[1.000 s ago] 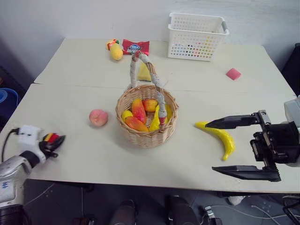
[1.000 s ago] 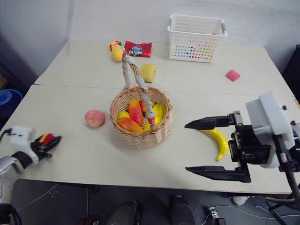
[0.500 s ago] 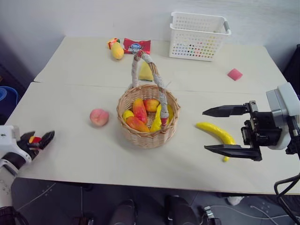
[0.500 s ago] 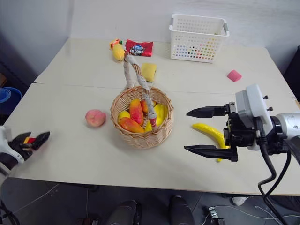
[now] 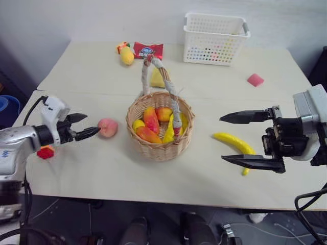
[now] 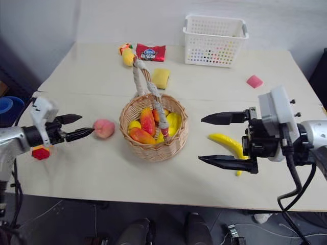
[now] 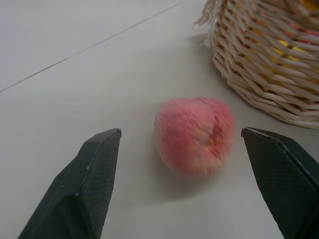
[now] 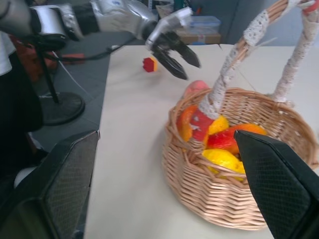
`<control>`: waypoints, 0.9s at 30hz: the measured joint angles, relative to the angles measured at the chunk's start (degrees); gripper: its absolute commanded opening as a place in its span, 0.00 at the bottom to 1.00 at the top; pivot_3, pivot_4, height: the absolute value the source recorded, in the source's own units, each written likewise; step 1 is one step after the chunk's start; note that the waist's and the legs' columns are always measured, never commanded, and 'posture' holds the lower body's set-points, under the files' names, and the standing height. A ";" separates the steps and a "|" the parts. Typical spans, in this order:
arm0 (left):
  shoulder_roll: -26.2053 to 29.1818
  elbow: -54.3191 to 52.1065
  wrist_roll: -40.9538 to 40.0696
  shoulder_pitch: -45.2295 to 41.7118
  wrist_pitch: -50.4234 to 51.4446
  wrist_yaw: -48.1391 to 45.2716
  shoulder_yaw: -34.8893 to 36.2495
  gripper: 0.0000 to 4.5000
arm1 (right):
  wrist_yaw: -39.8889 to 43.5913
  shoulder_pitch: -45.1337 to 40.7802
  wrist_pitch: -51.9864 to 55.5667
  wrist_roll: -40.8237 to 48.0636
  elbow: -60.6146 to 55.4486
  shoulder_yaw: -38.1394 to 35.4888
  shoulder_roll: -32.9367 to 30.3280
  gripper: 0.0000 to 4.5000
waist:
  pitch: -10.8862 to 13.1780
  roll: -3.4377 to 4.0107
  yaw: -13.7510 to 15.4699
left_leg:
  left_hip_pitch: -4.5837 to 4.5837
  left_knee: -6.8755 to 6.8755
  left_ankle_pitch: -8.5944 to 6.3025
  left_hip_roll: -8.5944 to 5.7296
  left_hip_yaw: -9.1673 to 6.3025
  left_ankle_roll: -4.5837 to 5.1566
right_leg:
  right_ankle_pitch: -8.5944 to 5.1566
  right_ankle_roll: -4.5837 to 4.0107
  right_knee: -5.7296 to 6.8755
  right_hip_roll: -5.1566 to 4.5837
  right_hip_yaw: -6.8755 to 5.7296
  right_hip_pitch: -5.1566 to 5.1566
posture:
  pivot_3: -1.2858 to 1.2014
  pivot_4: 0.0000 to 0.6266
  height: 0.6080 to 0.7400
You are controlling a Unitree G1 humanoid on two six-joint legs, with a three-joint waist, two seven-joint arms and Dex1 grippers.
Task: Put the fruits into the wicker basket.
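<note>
Three fruits lie outside the wicker basket on the desk. Left gripper, fingers spread, empty, points at the peach just ahead, nearest. Right gripper, fingers wide, hangs above the banana, lying diagonally.

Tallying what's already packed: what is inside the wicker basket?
The wicker basket holds a pile of toy fruit, red-orange and yellow pieces. Its bottom and anything beneath that pile are covered.
</note>
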 measured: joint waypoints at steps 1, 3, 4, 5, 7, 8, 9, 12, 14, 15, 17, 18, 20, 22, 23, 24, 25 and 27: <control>-0.87 2.24 1.29 -1.72 -1.09 -0.38 -1.47 0.91 | -0.02 -0.01 0.30 0.48 -0.48 -0.20 -0.14 1.00 | 0.00 0.00 -0.02 | -0.01 0.00 -0.01 0.00 0.08 0.04 | 0.00 0.00 0.01 0.00 -0.03 -0.02 | 0.52 0.24 1.00; -2.84 7.12 3.25 -5.62 -3.76 -2.02 -4.05 0.91 | -0.30 -0.18 0.77 1.36 -1.62 -0.69 -0.54 1.00 | 0.02 -0.04 0.08 | -0.02 0.06 -0.06 0.00 0.24 0.13 | 0.01 0.03 0.00 -0.01 -0.24 -0.04 | 0.52 0.24 1.00; -3.54 8.78 3.89 -7.15 -4.82 -2.66 -4.99 0.91 | -0.58 -0.30 0.82 1.53 -1.81 -0.95 -0.55 1.00 | 0.02 -0.05 0.13 | -0.03 0.12 -0.08 0.00 0.28 0.17 | 0.02 0.04 0.00 -0.02 -0.34 -0.04 | 0.52 0.24 1.00; -3.97 10.21 4.60 -8.32 -5.68 -3.37 -5.81 0.91 | -0.87 -0.37 0.84 1.61 -1.87 -1.12 -0.56 1.00 | 0.02 -0.06 0.15 | -0.02 0.15 -0.10 -0.02 0.33 0.21 | 0.04 0.08 0.00 -0.04 -0.39 -0.04 | 0.52 0.24 1.00; -4.95 13.35 6.45 -10.32 -7.03 -4.67 -7.47 0.91 | -1.33 -0.34 0.86 1.65 -1.86 -1.37 -0.56 1.00 | 0.02 -0.06 0.11 | -0.02 0.23 -0.12 -0.09 0.44 0.30 | 0.11 0.21 0.00 -0.03 -0.39 -0.03 | 0.52 0.24 1.00; -5.49 15.48 7.46 -11.07 -7.46 -5.29 -8.30 0.91 | -1.40 -0.26 0.86 1.56 -1.84 -1.44 -0.56 1.00 | 0.02 -0.06 0.06 | -0.02 0.29 -0.13 -0.09 0.49 0.36 | 0.14 0.26 0.00 -0.04 -0.36 -0.03 | 0.52 0.24 1.00; -6.02 17.29 8.18 -11.66 -7.86 -5.76 -8.85 0.87 | -1.50 -0.25 0.85 1.36 -1.80 -1.44 -0.56 1.00 | 0.03 -0.07 0.08 | -0.03 0.38 -0.15 -0.09 0.50 0.40 | 0.15 0.28 0.02 -0.03 -0.35 -0.02 | 0.52 0.24 1.00; -7.14 21.60 10.09 -12.97 -9.35 -6.80 -9.99 0.72 | -1.93 -0.26 0.82 0.77 -1.74 -1.43 -0.56 1.00 | 0.05 -0.11 0.18 | -0.10 0.65 -0.22 -0.08 0.47 0.50 | 0.17 0.30 0.10 -0.13 -0.35 -0.01 | 0.52 0.24 1.00; -7.27 22.74 10.63 -13.60 -10.27 -8.09 -10.10 0.57 | -2.19 -0.28 0.81 0.53 -1.65 -1.43 -0.56 1.00 | 0.06 -0.12 0.21 | -0.19 0.79 -0.26 -0.06 0.42 0.51 | 0.17 0.31 0.11 -0.27 -0.35 -0.02 | 0.52 0.24 1.00; -7.27 23.05 10.78 -13.89 -10.59 -8.39 -10.09 0.50 | -2.33 -0.29 0.79 0.37 -1.62 -1.42 -0.56 1.00 | 0.06 -0.13 0.21 | -0.19 0.80 -0.27 -0.06 0.41 0.52 | 0.17 0.32 0.10 -0.29 -0.36 -0.02 | 0.52 0.24 1.00; -7.23 23.36 11.05 -14.37 -11.01 -8.88 -9.94 0.43 | -2.49 -0.28 0.78 -0.13 -1.50 -1.43 -0.55 1.00 | 0.06 -0.12 0.23 | -0.20 0.81 -0.29 -0.06 0.41 0.52 | 0.17 0.32 0.08 -0.33 -0.36 -0.02 | 0.52 0.24 1.00; -7.11 23.16 10.98 -14.29 -10.79 -9.22 -9.73 0.42 | -2.49 -0.28 0.76 -0.20 -1.45 -1.42 -0.55 1.00 | 0.06 -0.12 0.24 | -0.20 0.81 -0.30 -0.06 0.40 0.51 | 0.18 0.32 0.07 -0.33 -0.36 -0.02 | 0.52 0.24 1.00; -6.46 20.03 9.54 -13.12 -8.68 -10.72 -8.25 0.41 | -2.51 -0.14 0.73 -0.48 -1.36 -1.43 -0.55 1.00 | 0.06 -0.13 0.14 | -0.24 0.81 -0.32 -0.05 0.39 0.49 | 0.18 0.32 0.04 -0.33 -0.36 -0.04 | 0.52 0.24 1.00; -4.43 13.68 6.33 -10.85 -5.29 -12.77 -5.70 0.41 | -2.61 0.29 0.72 -0.59 -1.40 -1.56 -0.55 1.00 | 0.07 -0.14 -0.08 | -0.27 0.82 -0.36 0.02 0.39 0.45 | 0.18 0.32 0.00 -0.31 -0.24 -0.05 | 0.52 0.24 1.00; -3.27 11.01 4.96 -9.88 -3.87 -13.51 -4.56 0.41 | -2.68 0.45 0.73 -0.60 -1.40 -1.63 -0.55 1.00 | 0.07 -0.14 -0.09 | -0.27 0.82 -0.38 0.04 0.38 0.43 | 0.18 0.32 -0.01 -0.31 -0.17 -0.05 | 0.52 0.24 1.00; -1.82 7.24 3.05 -8.33 -1.85 -14.65 -2.86 0.41 | -2.80 0.69 0.73 -0.60 -1.45 -1.73 -0.55 1.00 | 0.07 -0.13 -0.14 | -0.27 0.81 -0.39 0.07 0.38 0.41 | 0.17 0.31 -0.04 -0.32 -0.07 -0.05 | 0.52 0.24 1.00; -0.81 4.74 1.49 -7.33 -0.40 -15.67 -1.66 0.41 | -2.92 0.96 0.73 -0.62 -1.43 -1.84 -0.55 1.00 | 0.07 -0.13 -0.11 | -0.27 0.81 -0.40 0.11 0.37 0.40 | 0.17 0.31 -0.05 -0.31 -0.06 -0.04 | 0.52 0.24 1.00; 1.76 -5.66 -6.24 -4.92 7.65 -18.76 2.21 0.41 | -3.52 1.88 0.73 -1.00 -1.46 -2.18 -0.55 1.00 | 0.07 -0.13 0.09 | -0.28 0.85 -0.40 0.12 0.29 0.39 | 0.17 0.30 -0.08 -0.33 -0.08 0.01 | 0.52 0.24 1.00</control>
